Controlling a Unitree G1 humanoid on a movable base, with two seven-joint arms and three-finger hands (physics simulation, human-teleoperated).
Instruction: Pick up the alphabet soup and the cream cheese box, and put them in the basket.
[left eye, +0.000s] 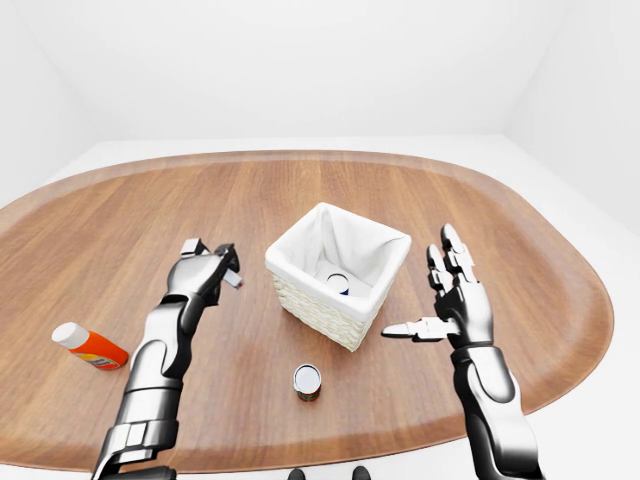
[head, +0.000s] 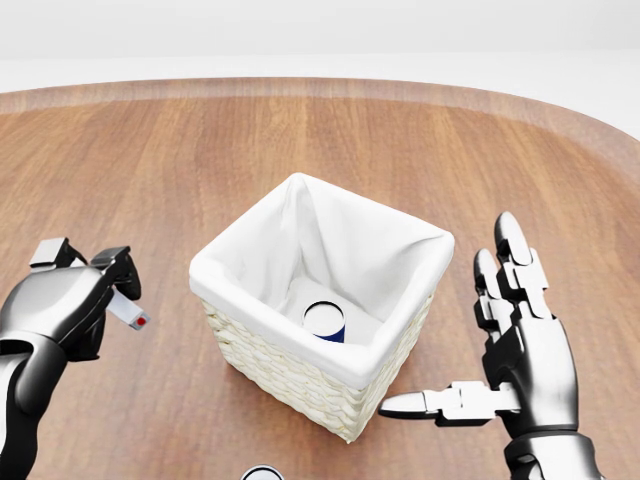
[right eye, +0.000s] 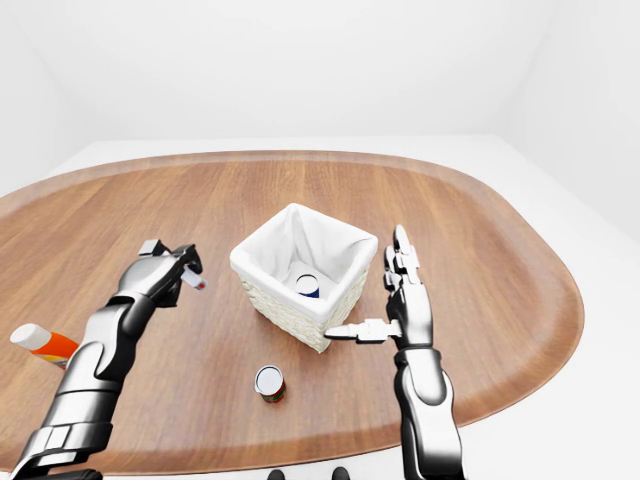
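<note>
Basket (head: 300, 385): pale cream weave, white cloth lining. Inside it, can (head: 326, 322): silver top, dark blue side. Table (left eye: 480, 210) beneath: reddish-brown woodgrain. Left of basket, bottle (left eye: 90, 346): orange body, white cap.

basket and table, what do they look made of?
Basket: pale woven wicker by its ribbed outer walls, with what looks like a matte white cloth liner folded over the rim. Table: wood or wood veneer, judging by the brown streaked grain, satin finish with a lighter rounded edge.
</note>
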